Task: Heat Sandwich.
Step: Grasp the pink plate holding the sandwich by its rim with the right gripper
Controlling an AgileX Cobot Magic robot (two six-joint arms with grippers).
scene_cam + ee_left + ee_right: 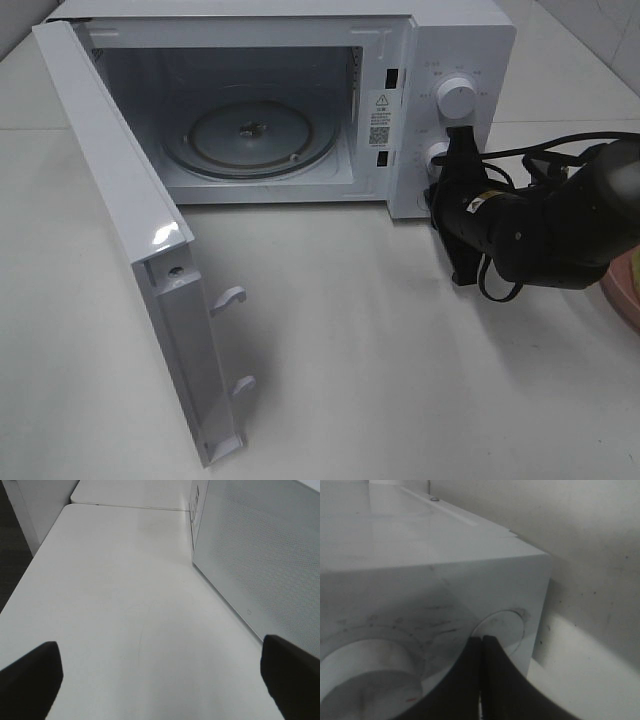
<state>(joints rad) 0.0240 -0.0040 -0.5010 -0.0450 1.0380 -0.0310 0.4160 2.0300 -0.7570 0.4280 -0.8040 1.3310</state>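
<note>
At the control panel [492,60] of the microwave [250,30], the right jaws are pressed shut, empty, beside the lower dial [438,153]. The left jaws gape wide, empty, above the tabletop [125,605]. The sandwich is out of view.

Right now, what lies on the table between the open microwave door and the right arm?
Nothing: the exterior high view shows bare white table between the door and the right arm.

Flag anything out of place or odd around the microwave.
The door hangs wide open and the turntable is bare, yet the shut right claw is up at the control panel, between its two knobs. No sandwich shows in any view.
</note>
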